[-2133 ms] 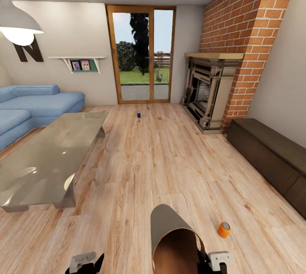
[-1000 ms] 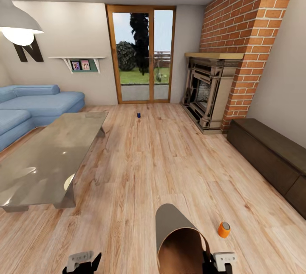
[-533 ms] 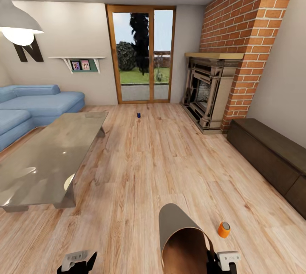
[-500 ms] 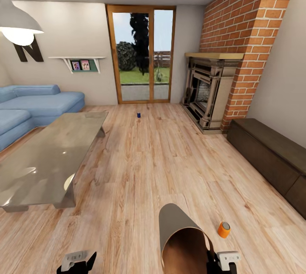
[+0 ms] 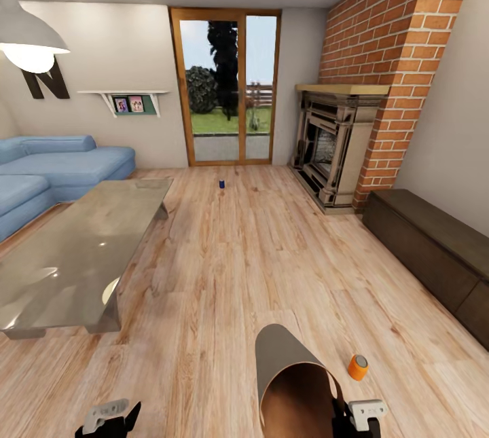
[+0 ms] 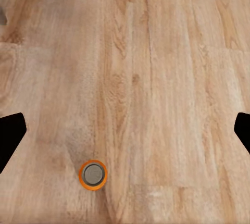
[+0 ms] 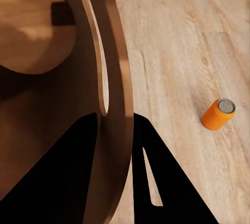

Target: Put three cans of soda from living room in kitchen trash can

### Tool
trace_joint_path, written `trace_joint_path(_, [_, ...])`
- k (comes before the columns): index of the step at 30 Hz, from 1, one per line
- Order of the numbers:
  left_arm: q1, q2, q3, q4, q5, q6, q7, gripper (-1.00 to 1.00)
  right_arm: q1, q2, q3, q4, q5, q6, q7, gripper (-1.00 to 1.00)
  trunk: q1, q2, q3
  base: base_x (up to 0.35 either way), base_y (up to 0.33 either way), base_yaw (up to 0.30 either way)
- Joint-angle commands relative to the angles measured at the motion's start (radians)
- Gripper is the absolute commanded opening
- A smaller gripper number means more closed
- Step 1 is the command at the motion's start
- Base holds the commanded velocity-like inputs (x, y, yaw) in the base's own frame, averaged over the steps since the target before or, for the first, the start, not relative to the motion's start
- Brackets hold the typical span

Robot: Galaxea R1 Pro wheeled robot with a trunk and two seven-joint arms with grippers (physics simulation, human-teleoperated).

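Living room, wooden floor (image 5: pixel 272 254). The trash can (image 5: pixel 292 384) is held tilted above the floor at the near edge of the head view, mouth toward the camera; its lower part is cut off by the frame. The right tool (image 7: pixel 117 130) is closed over the can's rim, one finger inside the coppery wall and one outside.

An orange soda can (image 5: pixel 358 367) stands upright on the floor just beside the trash can, apart from it. A second orange can (image 6: pixel 93 174) is seen from above between the widely parted fingers of the left tool (image 5: pixel 109 417), untouched. A dark blue can (image 5: pixel 221 183) stands far off, near the glass doors (image 5: pixel 227 95); detail is too small to make out.

Surroundings: glass-topped bench (image 5: pixel 81 248) and blue sofa (image 5: pixel 61 166) along one side, brick fireplace (image 5: pixel 336 153) and a dark low cabinet (image 5: pixel 435 254) along the other.
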Motion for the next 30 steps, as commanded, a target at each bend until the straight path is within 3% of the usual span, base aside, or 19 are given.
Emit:
trace_joint_path(1, [0.000, 0.002, 0.001, 0.000, 0.000, 0.001, 0.000, 1.00, 0.000, 0.000, 0.000, -0.002, -0.002, 0.000, 0.007, -1.00, 0.000, 0.000, 0.000, 0.000, 0.000, 0.000])
trace_joint_path(8, [-0.001, 0.007, 0.002, 0.001, 0.000, 0.021, -0.002, 1.00, 0.000, 0.000, 0.000, -0.003, -0.001, 0.001, 0.007, -1.00, 0.000, 0.000, 0.000, 0.063, 0.000, 0.000])
trace_joint_path(18, [-0.002, 0.009, 0.002, 0.001, -0.001, 0.055, -0.004, 1.00, 0.000, 0.001, 0.000, -0.002, -0.001, 0.001, 0.008, -1.00, 0.000, 0.000, 0.000, 0.284, 0.000, 0.000])
trace_joint_path(23, [-0.003, 0.020, 0.002, 0.002, -0.002, 0.115, -0.004, 1.00, 0.000, 0.001, 0.000, -0.002, 0.000, 0.001, 0.008, -1.00, 0.000, 0.000, 0.000, 0.315, 0.000, 0.000])
trace_joint_path(30, [-0.003, 0.024, 0.002, 0.018, -0.003, 0.127, 0.005, 1.00, -0.002, 0.001, 0.000, -0.002, -0.001, 0.006, 0.008, -1.00, 0.000, 0.000, 0.000, 0.182, 0.000, 0.000])
